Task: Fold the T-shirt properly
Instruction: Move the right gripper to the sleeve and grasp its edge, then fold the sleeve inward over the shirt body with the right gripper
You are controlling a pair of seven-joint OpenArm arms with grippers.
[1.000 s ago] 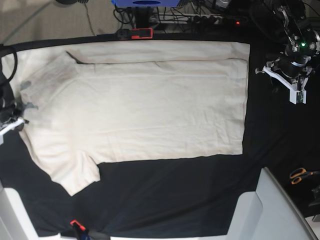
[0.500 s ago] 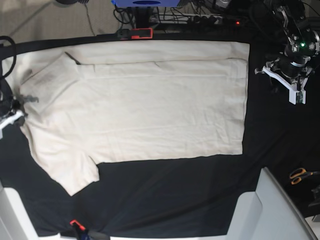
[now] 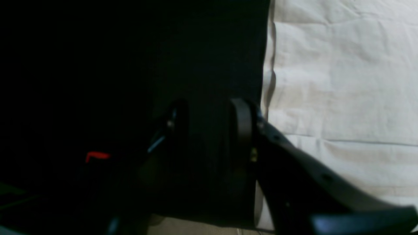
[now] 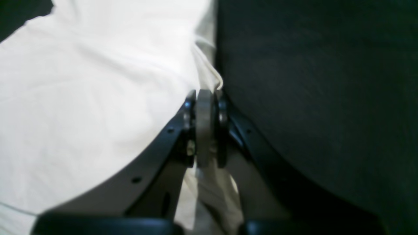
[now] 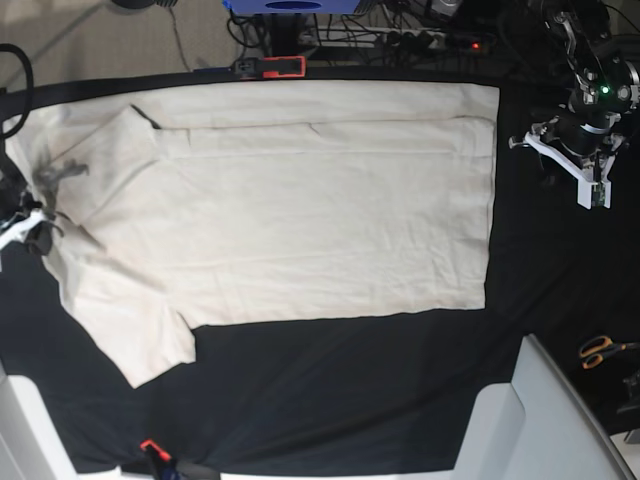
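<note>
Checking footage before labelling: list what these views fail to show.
- T-shirt neck label: no view shows it.
- Right gripper: mostly cut off by the base view's left edge.
- Left gripper: its wrist view is dark, so the left finger is barely visible.

black tablecloth (image 5: 330,390) over table; beige floor (image 5: 90,35); cables (image 5: 400,35) behind.

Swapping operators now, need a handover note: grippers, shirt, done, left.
Right gripper: shut on the T-shirt at its collar-end edge.
Left gripper: open, empty, over the black tablecloth just off the shirt's hem end.
T-shirt: spread flat on the tablecloth, far long edge already folded inward as a strip; near sleeve out flat.
Left: fold in the near side and sleeve, then fold lengthwise. Scissors lie off to the side, not in the way.
</note>
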